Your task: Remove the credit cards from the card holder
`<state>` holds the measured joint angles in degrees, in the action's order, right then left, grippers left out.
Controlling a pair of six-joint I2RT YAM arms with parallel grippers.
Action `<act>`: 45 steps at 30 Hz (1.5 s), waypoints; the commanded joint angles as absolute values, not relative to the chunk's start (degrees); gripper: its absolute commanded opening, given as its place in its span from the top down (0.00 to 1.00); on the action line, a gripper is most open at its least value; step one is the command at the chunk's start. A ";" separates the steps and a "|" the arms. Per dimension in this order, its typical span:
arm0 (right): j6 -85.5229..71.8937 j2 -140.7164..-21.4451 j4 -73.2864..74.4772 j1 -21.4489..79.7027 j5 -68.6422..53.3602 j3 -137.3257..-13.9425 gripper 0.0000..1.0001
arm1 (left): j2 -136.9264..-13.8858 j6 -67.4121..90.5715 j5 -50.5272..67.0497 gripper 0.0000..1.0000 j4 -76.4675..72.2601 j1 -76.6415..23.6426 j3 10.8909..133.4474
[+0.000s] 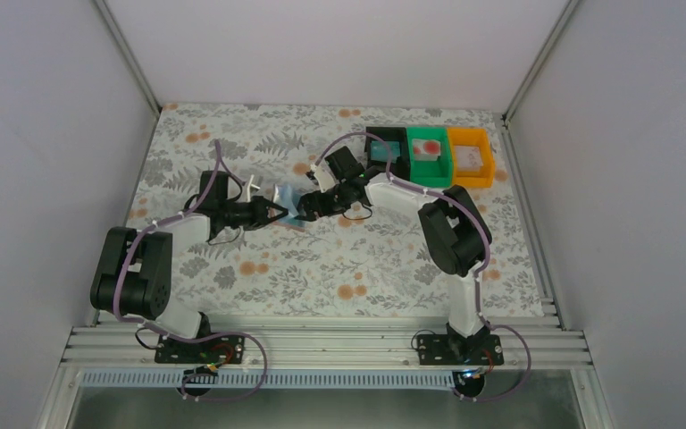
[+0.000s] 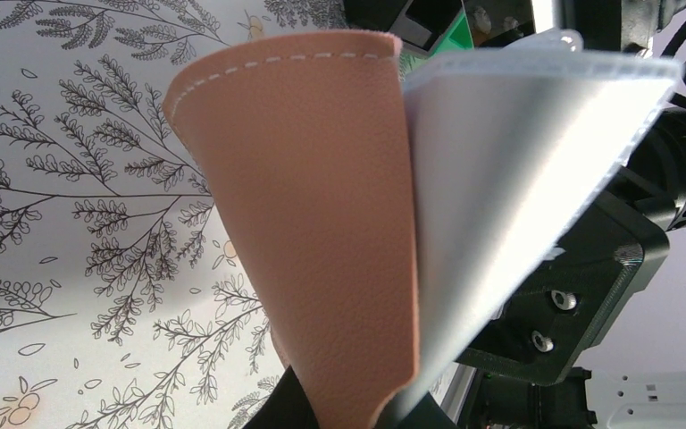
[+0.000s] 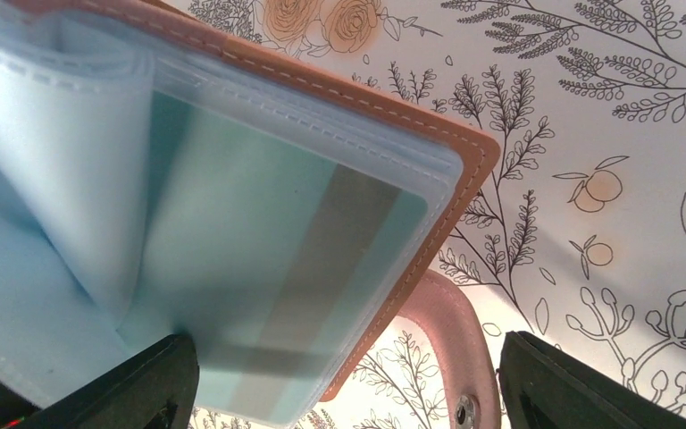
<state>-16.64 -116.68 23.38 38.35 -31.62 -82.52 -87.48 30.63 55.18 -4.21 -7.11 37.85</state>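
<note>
The card holder (image 1: 288, 204) is held off the table between both grippers, near the table's middle. In the left wrist view its salmon-tan cover (image 2: 322, 206) and a whitish pocket leaf (image 2: 509, 152) fan upward, and my left gripper (image 2: 348, 413) is shut on its lower edge. In the right wrist view the light blue inside (image 3: 54, 179) is open. A teal credit card (image 3: 268, 277) with a grey stripe sits in a clear pocket. My right gripper (image 3: 344, 362) is open, its fingers (image 3: 143, 384) wide apart on either side of that pocket's corner. The snap strap (image 3: 451, 340) hangs below.
Black (image 1: 386, 147), green (image 1: 429, 154) and orange (image 1: 471, 156) bins stand in a row at the back right; the green one holds a white card with a red mark, the orange one a whitish card. A floral cloth (image 1: 339, 268) covers the table.
</note>
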 commanded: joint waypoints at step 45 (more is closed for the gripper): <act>-15.97 -121.83 23.57 39.82 -31.51 -88.32 0.16 | -89.19 25.22 51.87 0.03 -3.23 -8.00 39.25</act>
